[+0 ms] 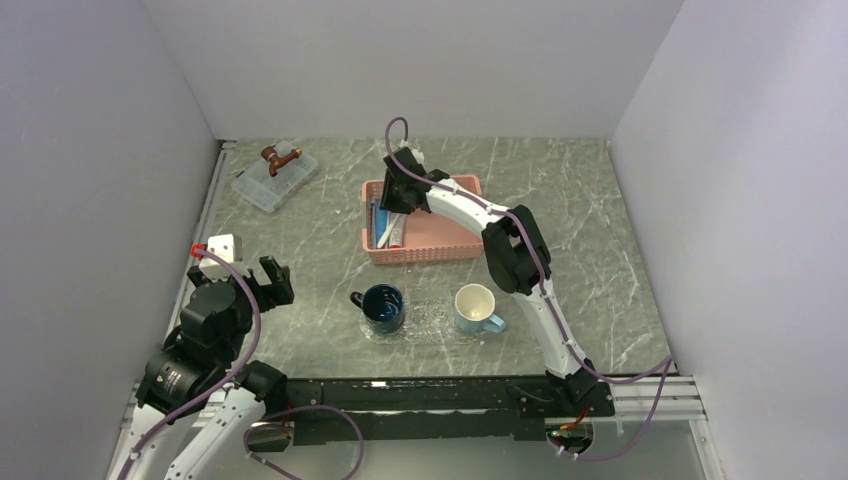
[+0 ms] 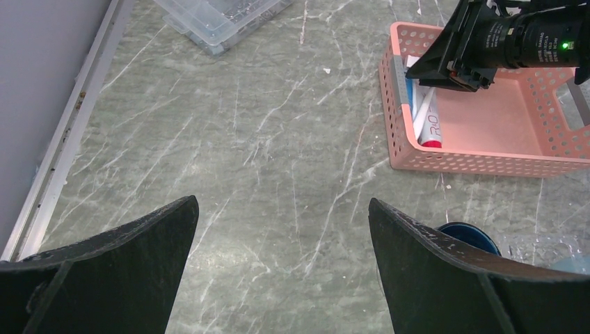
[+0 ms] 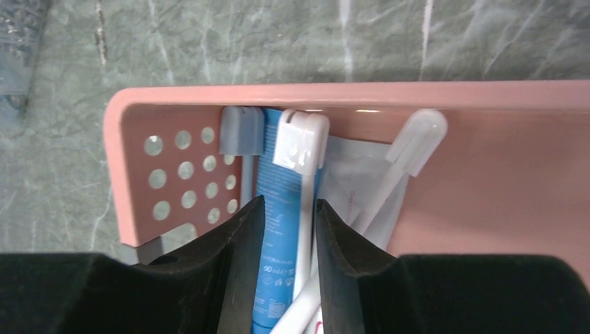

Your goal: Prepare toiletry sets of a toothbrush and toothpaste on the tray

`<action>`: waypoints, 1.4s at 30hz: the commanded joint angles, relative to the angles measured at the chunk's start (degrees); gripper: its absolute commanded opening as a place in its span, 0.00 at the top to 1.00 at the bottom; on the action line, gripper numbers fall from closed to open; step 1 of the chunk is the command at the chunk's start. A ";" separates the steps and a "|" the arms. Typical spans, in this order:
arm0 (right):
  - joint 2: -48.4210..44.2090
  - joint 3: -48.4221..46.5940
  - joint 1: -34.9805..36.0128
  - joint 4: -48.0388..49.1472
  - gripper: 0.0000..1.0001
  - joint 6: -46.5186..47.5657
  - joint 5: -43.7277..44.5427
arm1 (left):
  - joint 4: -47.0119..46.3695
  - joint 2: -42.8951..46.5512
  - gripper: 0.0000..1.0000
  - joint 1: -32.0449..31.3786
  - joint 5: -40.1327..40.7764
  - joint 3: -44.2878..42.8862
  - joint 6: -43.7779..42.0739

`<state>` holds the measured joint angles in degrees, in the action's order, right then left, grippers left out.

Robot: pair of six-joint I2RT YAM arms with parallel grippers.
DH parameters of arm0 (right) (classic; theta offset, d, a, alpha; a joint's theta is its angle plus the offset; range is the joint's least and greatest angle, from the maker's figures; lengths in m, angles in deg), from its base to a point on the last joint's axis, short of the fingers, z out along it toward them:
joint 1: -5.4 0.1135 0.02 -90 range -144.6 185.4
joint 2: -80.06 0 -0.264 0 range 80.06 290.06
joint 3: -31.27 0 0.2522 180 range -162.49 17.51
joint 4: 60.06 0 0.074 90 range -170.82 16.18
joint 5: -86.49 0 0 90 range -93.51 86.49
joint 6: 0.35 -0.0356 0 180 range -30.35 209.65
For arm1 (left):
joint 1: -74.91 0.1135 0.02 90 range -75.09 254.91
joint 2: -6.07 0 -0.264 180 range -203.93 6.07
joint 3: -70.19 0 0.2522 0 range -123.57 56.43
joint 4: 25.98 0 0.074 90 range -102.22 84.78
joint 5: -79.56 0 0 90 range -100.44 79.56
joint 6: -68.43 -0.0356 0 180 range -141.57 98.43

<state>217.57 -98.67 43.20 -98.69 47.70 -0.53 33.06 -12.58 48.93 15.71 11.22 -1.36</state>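
Reaching deep across the table [image 1: 300, 240], the right arm has its right gripper [image 3: 289, 203] down inside the pink basket [image 3: 348, 94], at the basket's 9 o'clock end. On the wrist camera the black fingers [image 3: 236, 257] are drawn in to a narrow slot. Sitting in that slot, side by side, are a blue toothpaste [image 3: 277, 229] tube and a white toothbrush [image 3: 303, 202], the brush head pointing at 12 o'clock against the basket wall. Both fingers are still part open, not gripping what lies between them. Which of the two they are after, I cannot tell from this angle. A second toothbrush [image 3: 400, 174] lies tilted just beside them, its head toward 1 o'clock, across a white packet [image 3: 348, 181].

Over to the overhead view. The clear tray [image 1: 430, 325] sits at 6 o'clock from the basket. It has a dark blue mug [image 1: 383, 306] at its 9 o'clock end and a pale mug [image 1: 477, 308] at its 3 o'clock end. A clear lidded box [image 1: 275, 180] rests at 10 o'clock from the basket.

And the left gripper [image 2: 282, 205] hangs over bare table at 9 o'clock from the dark mug. Its jaws are spread wide apart, with nothing between them.
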 commanded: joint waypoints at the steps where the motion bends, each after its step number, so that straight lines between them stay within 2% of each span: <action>1: -1.94 1.35 -0.52 -1.28 0.64 1.88 3.11 | -1.83 -0.55 0.01 -0.04 -0.44 0.08 -0.69; 14: -8.36 10.58 -1.77 -1.30 0.63 4.43 6.23 | -1.80 -0.29 0.01 -0.04 -0.56 0.05 -0.68; 24: -10.18 12.39 -2.16 -2.86 0.60 4.69 6.05 | -1.86 -0.15 0.01 -0.04 -0.78 0.11 -0.70; 35: -8.24 9.92 -2.46 -1.22 0.54 -0.17 0.59 | -1.86 -0.20 0.01 -0.02 -0.85 0.04 -0.69; 42: -8.55 12.45 -2.55 1.36 0.54 -3.54 -2.55 | -1.86 0.11 0.01 -0.04 -0.90 0.11 -0.75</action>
<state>210.86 -86.65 40.95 -100.13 47.17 -0.22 33.06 -12.56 48.93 15.69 11.22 -1.36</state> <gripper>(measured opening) 0.459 0.992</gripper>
